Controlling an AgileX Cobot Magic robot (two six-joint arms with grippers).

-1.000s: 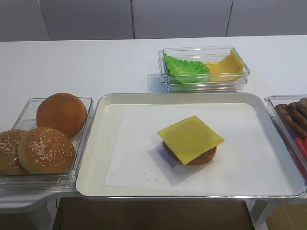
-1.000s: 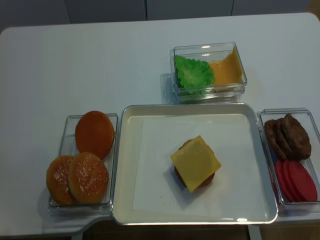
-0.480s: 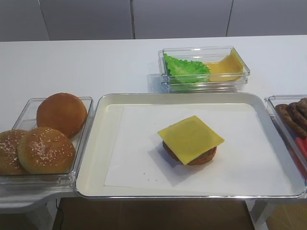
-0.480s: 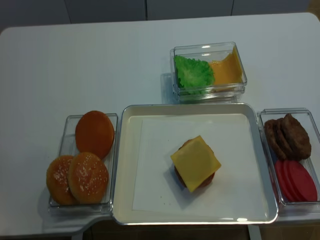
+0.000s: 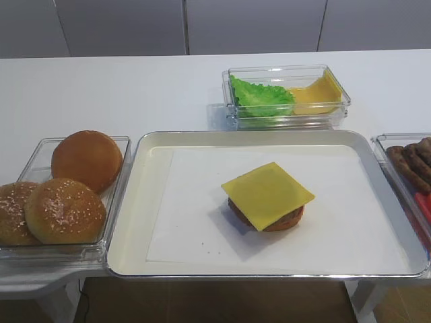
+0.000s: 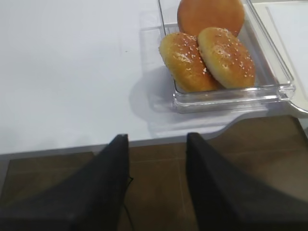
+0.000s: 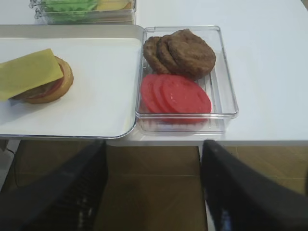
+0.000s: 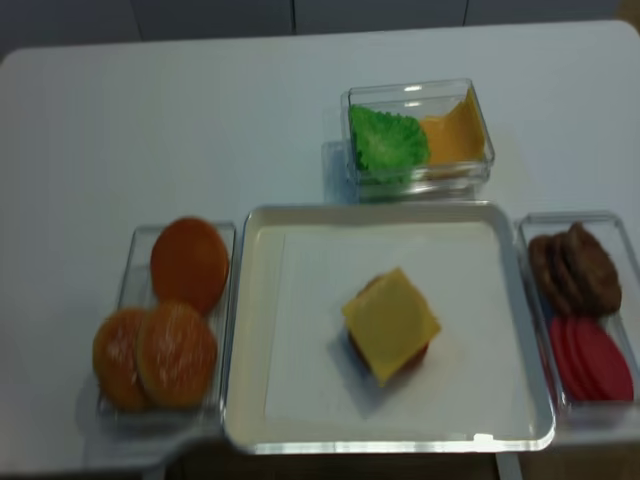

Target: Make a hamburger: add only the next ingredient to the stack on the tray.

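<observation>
White tabletop, grey cabinet fronts behind; no arm in the high view. The tray [image 5: 128,222] sits centre w/ paper liner, the stack [image 5: 269,217] on it, and the cheese slice [image 5: 268,194] lies flat on top, corners overhanging the patty. Behind the tray a clear bin [image 5: 340,87] holds lettuce [image 5: 261,97] & more cheese; bun bin [image 5: 81,180] to the left.

Right wrist view: right gripper [image 7: 153,192] hangs out past the table edge, jaws spread wide, nothing between them. Stack w/ cheese is up and left of it on the tray; patties [image 7: 185,50] & tomato slices [image 7: 175,94] in the bin straight ahead of it.

Left wrist view: left gripper [image 6: 156,185] also off the table edge, jaws apart & empty; sesame buns [image 6: 207,60] ahead and slightly right of it.

Realsense high view: blurry, same layout, cheese on stack approx mid-tray.

Handling, my judgement: the slice looks thin, light, floppy, prob. a bit slick; would fold or tear if pinched hard. Best hold is an overhanging corner or edge, jaws nipping it flat, lift slow. Looks already placed, so prob. no regrip needed.
</observation>
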